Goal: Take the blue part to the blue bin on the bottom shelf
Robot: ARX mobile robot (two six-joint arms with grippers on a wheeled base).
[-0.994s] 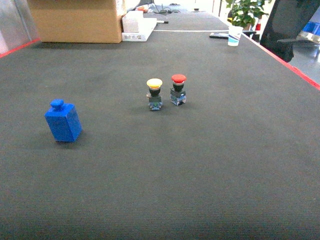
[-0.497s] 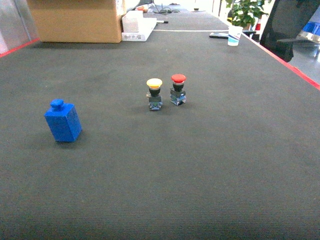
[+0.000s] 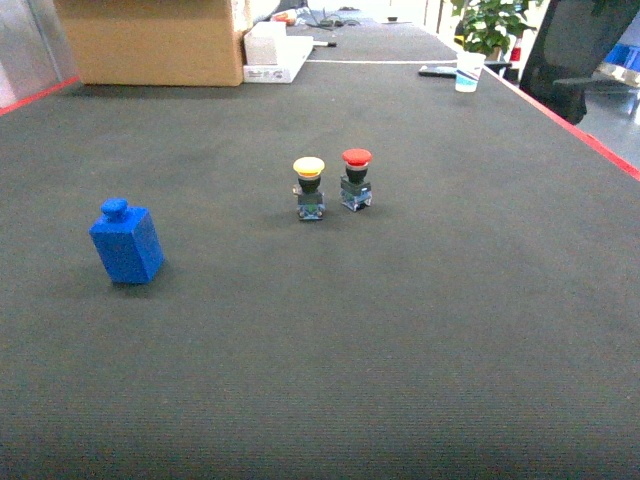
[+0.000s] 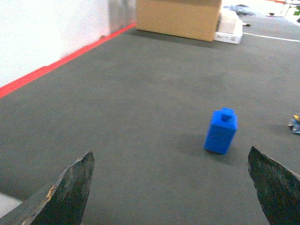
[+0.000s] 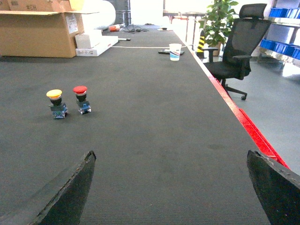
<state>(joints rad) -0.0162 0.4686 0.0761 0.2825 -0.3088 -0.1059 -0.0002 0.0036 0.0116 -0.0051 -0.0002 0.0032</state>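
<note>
Dark grey mat table [image 3: 420, 330] w/ red edge strip. On it: blue part [image 3: 126, 243] upright, ahead between left fingers [image 4: 65, 192]; yellow button [image 3: 309, 187] & red button [image 3: 356, 178] side by side, ahead-left of right fingers [image 5: 70, 192]. Cardboard box [image 3: 150, 40], paper cup [image 3: 467, 71] at far end.

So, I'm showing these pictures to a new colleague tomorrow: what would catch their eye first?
Probably the bright blue part, standing alone on the dark mat at the head view's left. Next, the yellow-capped push-button and red-capped push-button, side by side near the middle. The left gripper is open, its fingertips framing the blue part from a distance; the right gripper is open too, holding nothing.
</note>
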